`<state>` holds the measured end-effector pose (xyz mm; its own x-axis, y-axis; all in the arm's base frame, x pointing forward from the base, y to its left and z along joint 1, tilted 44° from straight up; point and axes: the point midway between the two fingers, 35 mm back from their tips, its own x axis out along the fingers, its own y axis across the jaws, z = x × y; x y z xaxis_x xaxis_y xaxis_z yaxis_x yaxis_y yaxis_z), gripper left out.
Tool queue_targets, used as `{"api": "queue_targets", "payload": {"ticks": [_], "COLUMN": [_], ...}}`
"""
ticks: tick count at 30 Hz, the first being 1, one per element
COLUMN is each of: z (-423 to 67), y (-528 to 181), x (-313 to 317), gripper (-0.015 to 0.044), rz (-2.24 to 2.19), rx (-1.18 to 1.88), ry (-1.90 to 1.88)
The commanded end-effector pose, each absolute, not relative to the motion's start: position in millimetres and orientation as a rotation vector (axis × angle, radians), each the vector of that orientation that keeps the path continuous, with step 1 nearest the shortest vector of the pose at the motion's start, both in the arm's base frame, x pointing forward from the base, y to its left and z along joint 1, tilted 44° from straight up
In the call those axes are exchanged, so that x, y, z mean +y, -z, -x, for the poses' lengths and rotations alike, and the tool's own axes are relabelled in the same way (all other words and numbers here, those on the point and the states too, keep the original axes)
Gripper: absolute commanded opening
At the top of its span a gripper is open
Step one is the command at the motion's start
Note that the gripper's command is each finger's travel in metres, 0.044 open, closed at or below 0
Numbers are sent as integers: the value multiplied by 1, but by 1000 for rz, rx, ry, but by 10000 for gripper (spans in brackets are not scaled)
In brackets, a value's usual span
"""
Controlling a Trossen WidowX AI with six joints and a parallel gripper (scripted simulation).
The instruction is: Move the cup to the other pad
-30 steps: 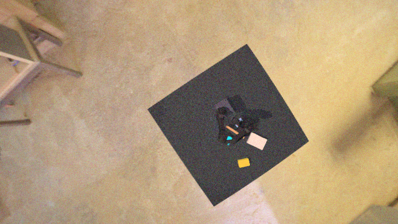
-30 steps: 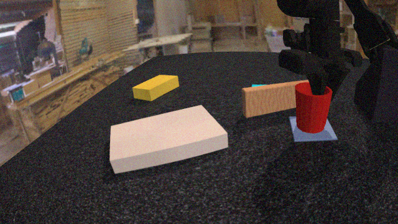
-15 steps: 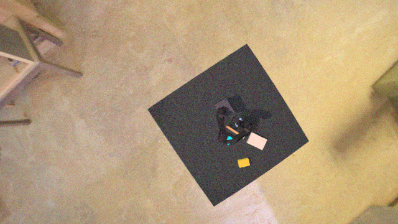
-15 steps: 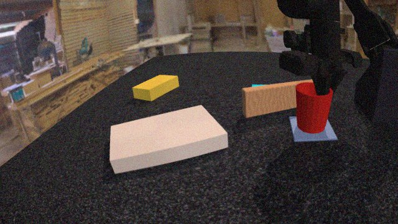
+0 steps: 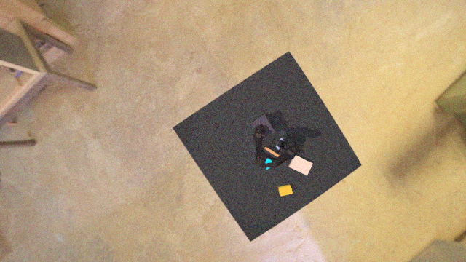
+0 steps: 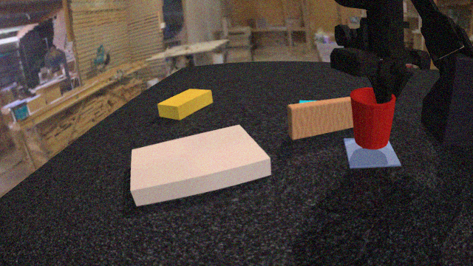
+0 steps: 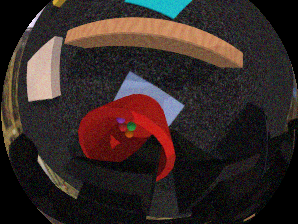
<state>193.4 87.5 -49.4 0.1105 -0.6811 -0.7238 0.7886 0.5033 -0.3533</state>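
Observation:
The red cup (image 6: 370,122) (image 7: 109,139) is upright, held just above the pale blue pad (image 6: 392,160) (image 7: 136,86) at the right of the dark table top (image 5: 218,145). Small coloured marbles (image 7: 127,127) lie inside it. My gripper (image 6: 382,97) (image 7: 164,132) comes down from above and is shut on the cup's rim, one finger inside the cup. The cyan pad (image 6: 307,100) (image 5: 268,160) lies beyond a long wooden block (image 6: 318,118) (image 7: 153,35) that stands on edge between the two pads.
A flat pinkish-white block (image 6: 199,162) (image 5: 301,165) (image 7: 43,70) lies left of the cup. A yellow block (image 6: 185,103) (image 5: 285,190) lies farther off. The arm's dark base (image 6: 451,92) stands right of the cup.

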Motion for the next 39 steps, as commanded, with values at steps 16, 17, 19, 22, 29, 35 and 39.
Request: {"api": "queue_targets", "payload": {"ticks": [16,17,19,22,29,35,39], "z": [-190,-190,-190,-191,-191,-191,-193], "y": [8,7,7,9,9,9,6], "x": [130,130,130,129,129,129,127], "gripper": [0,0,0,0,0,0,0], "rz": [-137,-137,-137,-130,-130,-130,-131], "rx": [980,980,980,979,979,979,979], "ry": [1086,1086,1086,1077,1077,1077,1079]}}
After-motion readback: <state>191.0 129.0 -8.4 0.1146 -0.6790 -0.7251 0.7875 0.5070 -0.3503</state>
